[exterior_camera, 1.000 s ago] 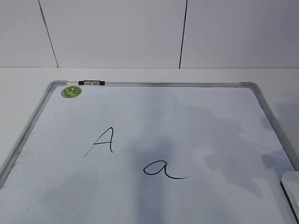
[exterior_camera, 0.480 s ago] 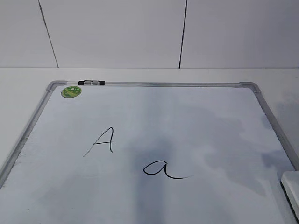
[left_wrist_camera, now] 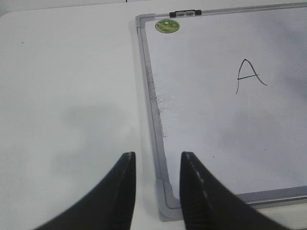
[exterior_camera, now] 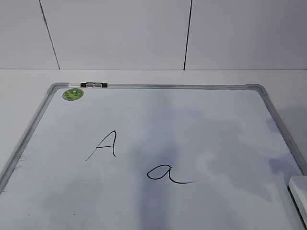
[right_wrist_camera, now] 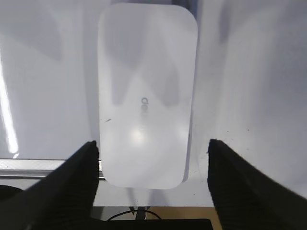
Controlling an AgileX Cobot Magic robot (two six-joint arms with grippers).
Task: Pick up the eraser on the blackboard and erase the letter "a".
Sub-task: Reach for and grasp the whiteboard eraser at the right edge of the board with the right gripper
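Observation:
The blackboard (exterior_camera: pixel 192 120) is a white board with a grey frame lying flat on the table. A handwritten "a" (exterior_camera: pixel 166 174) sits near its front middle, with a capital "A" (exterior_camera: pixel 106 143) to its left. The white eraser (right_wrist_camera: pixel 146 93) lies flat at the board's near right edge; only its corner (exterior_camera: pixel 300 194) shows in the exterior view. My right gripper (right_wrist_camera: pixel 152 155) is open, its fingers either side of the eraser's near end, apart from it. My left gripper (left_wrist_camera: pixel 156 160) is open and empty over the board's near left corner (left_wrist_camera: pixel 165 203).
A round green sticker (exterior_camera: pixel 73 94) and a small black-and-clear clip (exterior_camera: pixel 94 85) sit at the board's far left corner. White table (left_wrist_camera: pixel 67 96) lies left of the board. A white panelled wall (exterior_camera: pixel 144 33) stands behind.
The grey shadows on the board's right and front parts have shifted slightly. The letters and the eraser corner have not moved.

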